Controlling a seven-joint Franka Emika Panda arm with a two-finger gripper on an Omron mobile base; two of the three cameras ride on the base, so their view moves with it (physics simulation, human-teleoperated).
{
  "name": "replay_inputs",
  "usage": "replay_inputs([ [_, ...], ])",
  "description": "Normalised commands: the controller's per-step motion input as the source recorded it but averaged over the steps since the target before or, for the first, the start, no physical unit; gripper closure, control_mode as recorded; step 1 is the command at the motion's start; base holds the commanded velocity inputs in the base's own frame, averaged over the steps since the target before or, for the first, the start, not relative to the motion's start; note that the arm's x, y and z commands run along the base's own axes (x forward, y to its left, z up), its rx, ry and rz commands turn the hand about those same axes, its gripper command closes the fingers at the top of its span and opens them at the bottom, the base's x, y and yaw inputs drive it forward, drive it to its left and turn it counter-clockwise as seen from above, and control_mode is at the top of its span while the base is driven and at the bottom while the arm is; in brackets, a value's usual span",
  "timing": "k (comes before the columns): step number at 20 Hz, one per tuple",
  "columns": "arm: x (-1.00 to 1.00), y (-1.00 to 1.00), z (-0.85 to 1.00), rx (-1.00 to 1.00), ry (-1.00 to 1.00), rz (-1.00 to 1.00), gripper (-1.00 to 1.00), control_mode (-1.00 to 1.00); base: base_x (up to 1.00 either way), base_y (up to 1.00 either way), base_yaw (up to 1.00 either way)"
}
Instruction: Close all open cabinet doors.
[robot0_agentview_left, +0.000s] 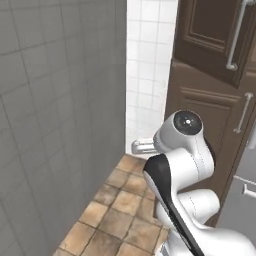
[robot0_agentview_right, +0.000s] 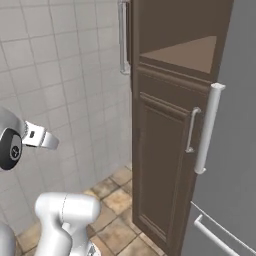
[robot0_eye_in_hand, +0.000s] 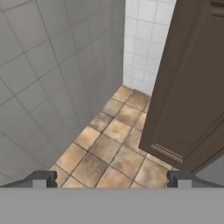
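The gripper (robot0_eye_in_hand: 111, 178) holds nothing; its two fingertips (robot0_eye_in_hand: 43, 178) stand wide apart at the bottom of the hand view, with bare floor (robot0_eye_in_hand: 109, 144) between them. It looks down into the corner where the grey wall (robot0_eye_in_hand: 52, 74) meets the white tiled wall (robot0_eye_in_hand: 142, 48).

From the gripper, the tall cabinet (robot0_eye_in_hand: 192, 96) lies off to the right side of the hand view, well apart from the fingers and touching neither. The part nearest the gripper is the lower door (robot0_agentview_right: 162, 170), which sits flush in the cabinet front with its vertical handle (robot0_agentview_right: 191, 130) beside the refrigerator (robot0_agentview_right: 235, 150); it appears shut.

Above it, the upper door (robot0_agentview_left: 212, 35) is swung out from the cabinet. In the right base view the compartment behind it is open, with a shelf (robot0_agentview_right: 185, 52) showing, and the upper door's handle (robot0_agentview_right: 123, 37) hangs toward the white tiled wall. Its long axis runs straight up and down, hinge and handle alike.

So the open door lies above and to the right of the gripper, higher than the arm's elbow (robot0_agentview_left: 186, 123). My judgement is that the hand must rise and get to the wall side of that door to push it toward the refrigerator.
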Motion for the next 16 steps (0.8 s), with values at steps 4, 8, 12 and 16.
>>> replay_inputs([
  [4,0.0,0.0,0.0,0.0,0.0,0.0,-1.0,1.0,0.05,0.67,-0.44],
  [8,0.0,0.0,0.0,0.0,0.0,0.0,-1.0,1.0,0.0,0.58,-0.47],
  [12,0.0,0.0,0.0,0.0,0.0,0.0,-1.0,1.0,0.0,0.22,-0.51],
  [16,0.0,0.0,0.0,0.0,0.0,0.0,-1.0,1.0,-0.11,-0.03,-0.51],
])
